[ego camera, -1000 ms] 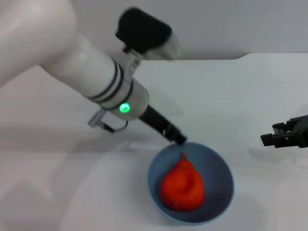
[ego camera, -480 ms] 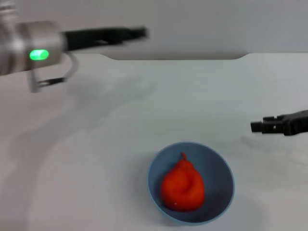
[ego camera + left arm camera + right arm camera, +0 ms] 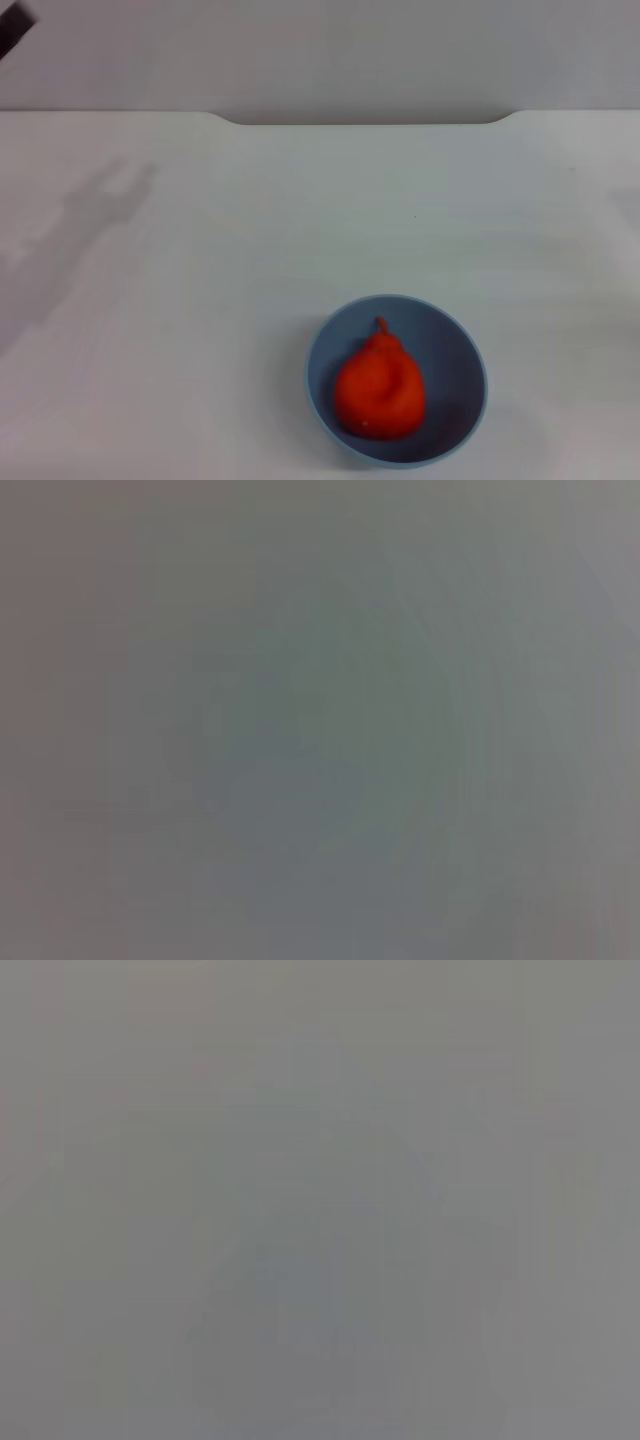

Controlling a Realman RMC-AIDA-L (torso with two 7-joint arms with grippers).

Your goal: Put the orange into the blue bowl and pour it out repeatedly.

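The orange (image 3: 380, 390), red-orange and lumpy with a small stem nub, lies inside the blue bowl (image 3: 455, 365) in the head view. The bowl stands upright on the white table, near its front edge and a little right of centre. Only a dark sliver of my left gripper (image 3: 12, 28) shows, at the far upper left corner, well away from the bowl. My right gripper is out of view. Both wrist views show only a plain grey blur with no object in them.
The white table (image 3: 300, 220) stretches wide around the bowl, with its back edge against a grey wall (image 3: 320, 50). An arm's shadow (image 3: 90, 220) falls on the table's left side.
The left arm, which was at the bowl's rim a second ago, has swung up and away to the far left corner. The right gripper has withdrawn off the right edge. Bowl and orange stayed put.
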